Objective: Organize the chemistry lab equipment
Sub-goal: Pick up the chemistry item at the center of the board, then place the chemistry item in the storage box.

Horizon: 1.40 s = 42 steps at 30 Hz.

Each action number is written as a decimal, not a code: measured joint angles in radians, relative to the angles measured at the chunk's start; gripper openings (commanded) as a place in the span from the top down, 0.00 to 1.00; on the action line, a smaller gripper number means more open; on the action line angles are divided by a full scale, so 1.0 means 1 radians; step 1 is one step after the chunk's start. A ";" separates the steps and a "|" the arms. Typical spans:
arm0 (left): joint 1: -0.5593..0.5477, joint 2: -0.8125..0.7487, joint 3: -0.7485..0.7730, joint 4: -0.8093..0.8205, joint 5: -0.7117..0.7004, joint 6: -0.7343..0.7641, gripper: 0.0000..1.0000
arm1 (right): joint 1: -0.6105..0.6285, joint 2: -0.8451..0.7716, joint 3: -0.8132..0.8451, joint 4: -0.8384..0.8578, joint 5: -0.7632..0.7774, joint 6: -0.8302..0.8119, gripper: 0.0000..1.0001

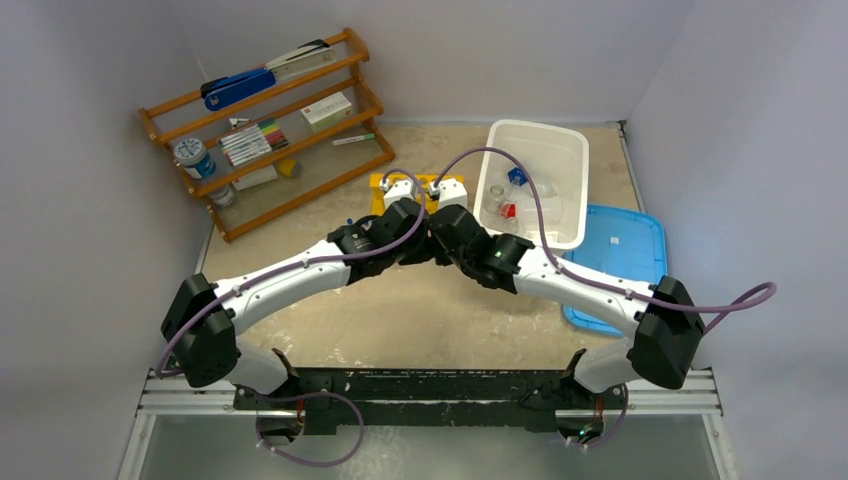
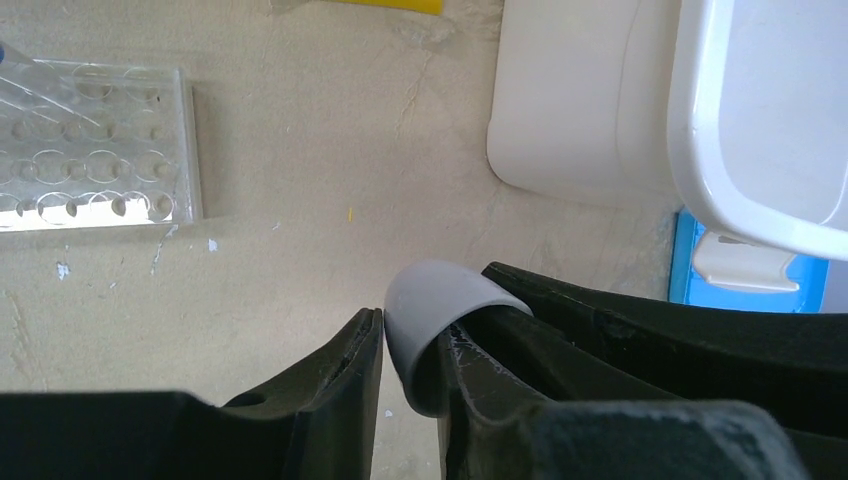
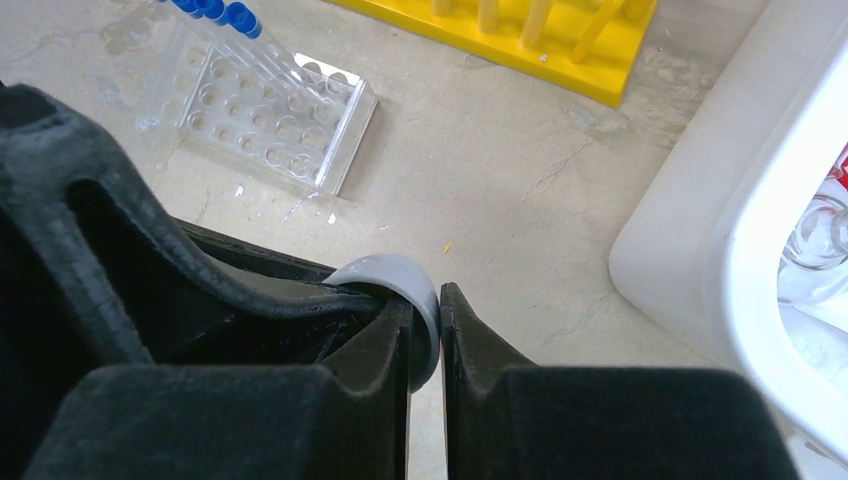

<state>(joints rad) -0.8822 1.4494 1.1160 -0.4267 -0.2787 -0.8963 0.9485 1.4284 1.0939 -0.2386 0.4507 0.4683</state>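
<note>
Right wrist view: a grey cap (image 3: 395, 272) is pinched by the near-closed right gripper (image 3: 425, 300), seemingly for handover; grip by the left gripper (image 2: 415, 340) cannot be told.

Both arms reach inward, left gripper (image 2: 415, 335) apparently slightly parted, meeting the nearly closed right gripper (image 3: 427, 312).

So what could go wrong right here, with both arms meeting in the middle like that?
1. The grey piece sits between both pairs of jaws. The right jaws pinch only its thin edge, so it could slip and drop onto the table.
2. The left arm and right arm are nearly touching, so they might bump.
3. The clear tray of blue-capped tubes lies close by and could get knocked.
</note>
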 measured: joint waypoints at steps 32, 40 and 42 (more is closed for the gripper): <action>-0.002 -0.523 -0.134 -0.059 -0.181 0.056 0.51 | -0.362 -0.059 0.200 -0.072 0.003 -0.079 1.00; -0.002 -0.443 -0.212 -0.048 -0.142 0.071 0.51 | -0.701 -0.041 0.283 -0.113 -0.106 -0.124 1.00; -0.002 -0.443 -0.207 -0.047 -0.141 0.078 0.51 | -0.728 0.002 0.283 -0.129 -0.129 -0.131 1.00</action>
<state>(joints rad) -0.8841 1.0061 0.9092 -0.4736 -0.4194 -0.8185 0.2207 1.4307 1.3769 -0.3676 0.3222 0.3374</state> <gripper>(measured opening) 0.486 0.125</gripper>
